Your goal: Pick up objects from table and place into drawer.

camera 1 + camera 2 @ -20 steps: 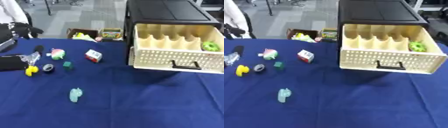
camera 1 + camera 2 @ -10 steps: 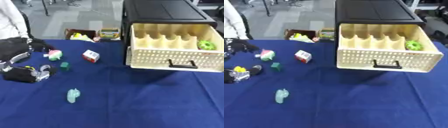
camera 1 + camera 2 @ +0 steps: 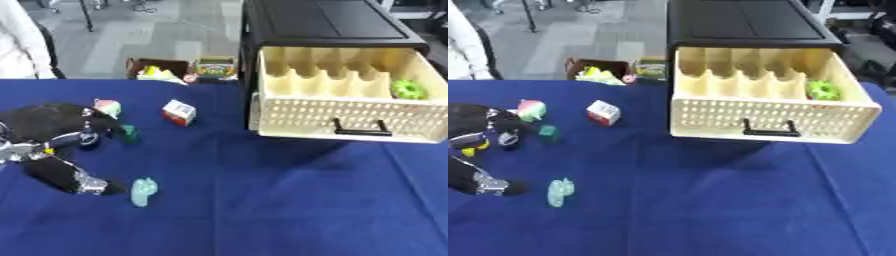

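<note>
The left hand (image 3: 54, 150) reaches over the blue desk (image 3: 262, 200) at the left edge, thumb and fingers spread wide and holding nothing — a pale teal toy (image 3: 143, 191) lies just beside its lower fingertip. The cream drawer (image 3: 772, 112) stands pulled open, a green object (image 3: 823, 90) in its right compartment.
</note>
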Controlling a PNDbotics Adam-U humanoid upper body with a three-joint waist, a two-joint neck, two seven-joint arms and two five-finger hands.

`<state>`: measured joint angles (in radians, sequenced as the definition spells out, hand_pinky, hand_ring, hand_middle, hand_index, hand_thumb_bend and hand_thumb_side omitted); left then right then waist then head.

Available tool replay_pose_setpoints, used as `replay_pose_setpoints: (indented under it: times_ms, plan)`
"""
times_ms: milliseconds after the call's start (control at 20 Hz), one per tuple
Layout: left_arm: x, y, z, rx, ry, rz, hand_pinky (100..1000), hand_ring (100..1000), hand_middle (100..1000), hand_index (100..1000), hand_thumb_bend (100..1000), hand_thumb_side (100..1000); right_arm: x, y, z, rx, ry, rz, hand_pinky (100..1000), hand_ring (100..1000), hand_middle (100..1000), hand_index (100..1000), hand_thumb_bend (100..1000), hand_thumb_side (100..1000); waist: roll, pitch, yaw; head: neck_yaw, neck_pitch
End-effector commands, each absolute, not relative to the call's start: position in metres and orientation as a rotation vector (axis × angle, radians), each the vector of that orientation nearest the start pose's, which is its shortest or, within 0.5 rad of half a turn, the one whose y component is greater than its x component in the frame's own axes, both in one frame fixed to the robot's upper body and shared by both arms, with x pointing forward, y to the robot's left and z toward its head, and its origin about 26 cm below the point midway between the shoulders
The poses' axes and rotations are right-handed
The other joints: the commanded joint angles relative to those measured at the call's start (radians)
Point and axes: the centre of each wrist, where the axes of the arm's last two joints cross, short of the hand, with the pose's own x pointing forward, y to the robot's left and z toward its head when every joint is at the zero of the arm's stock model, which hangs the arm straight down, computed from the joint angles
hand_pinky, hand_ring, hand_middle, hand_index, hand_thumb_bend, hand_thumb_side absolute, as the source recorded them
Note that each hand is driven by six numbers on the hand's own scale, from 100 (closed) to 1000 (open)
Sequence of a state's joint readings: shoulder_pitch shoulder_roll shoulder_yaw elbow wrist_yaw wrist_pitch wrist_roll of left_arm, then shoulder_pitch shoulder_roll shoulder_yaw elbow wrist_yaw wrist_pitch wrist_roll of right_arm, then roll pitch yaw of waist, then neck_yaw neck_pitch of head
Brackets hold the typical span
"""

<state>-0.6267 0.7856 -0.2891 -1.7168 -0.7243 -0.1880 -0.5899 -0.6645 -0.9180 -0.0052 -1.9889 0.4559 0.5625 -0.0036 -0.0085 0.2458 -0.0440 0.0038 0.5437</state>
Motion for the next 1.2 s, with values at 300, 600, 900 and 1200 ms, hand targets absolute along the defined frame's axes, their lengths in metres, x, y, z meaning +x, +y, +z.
replay_pose_setpoints:
  times_ms: [300, 600, 900, 1200]
  plan:
    - [0.358, 0.264, 0.267, 0.947, -1.345, -1.921, 507, 629, 574, 849, 600, 905, 0.28, -0.297, 0.376, -1.428, -1.965, 0.573, 209, 289, 135, 773, 446, 1000, -0.001, -0.02, -0.001, 0.0, 0.005]
    - [0.36, 0.259, 0.262, 0.959, -1.278, -1.861, 388, 539, 507, 878, 566, 895, 0.28, -0.298, 0.374, -1.424, -1.962, 0.568, 209, 288, 133, 769, 446, 1000, 0.0, -0.022, 0.0, 0.002, 0.006]
    - [0.365, 0.253, 0.249, 0.955, -1.225, -1.84, 367, 499, 464, 872, 581, 888, 0.281, -0.298, 0.373, -1.422, -1.959, 0.56, 208, 288, 133, 767, 447, 1000, 0.0, -0.019, -0.005, 0.008, 0.021]
    - [0.368, 0.245, 0.243, 0.926, -1.25, -1.826, 349, 476, 446, 839, 591, 887, 0.282, -0.298, 0.37, -1.416, -1.952, 0.55, 207, 286, 133, 763, 450, 1000, 0.0, -0.016, -0.005, 0.013, 0.037]
